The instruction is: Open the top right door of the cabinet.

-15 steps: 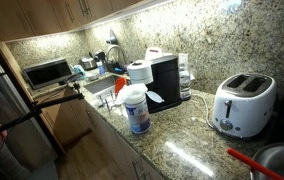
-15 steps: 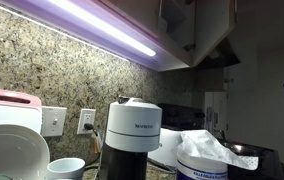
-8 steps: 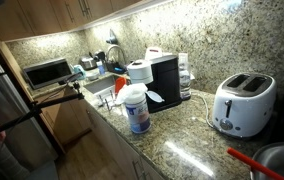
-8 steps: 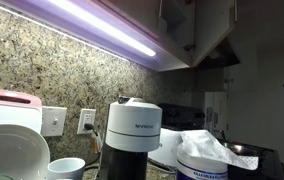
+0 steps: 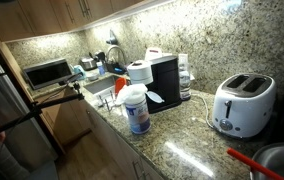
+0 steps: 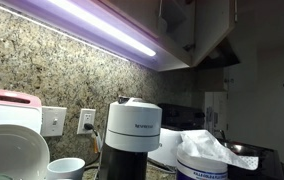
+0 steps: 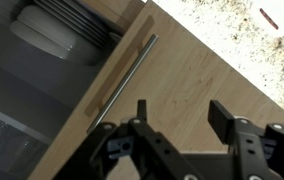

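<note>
Light-brown wooden wall cabinet (image 7: 217,95) filled the wrist view, its flat door (image 7: 182,55) ajar, slim silver bar handle (image 7: 122,82) at the edge, stacked white plates (image 7: 57,25) inside. The black gripper (image 7: 180,115) hovered near the handle, fingers (image 7: 140,112) spread and empty; pulling along the hinge arc seemed wisest. Hinges were cut off.

The wrist view's top edge cuts off the white plate stack (image 7: 47,30) inside the light-brown wooden cabinet (image 7: 192,90).
</note>
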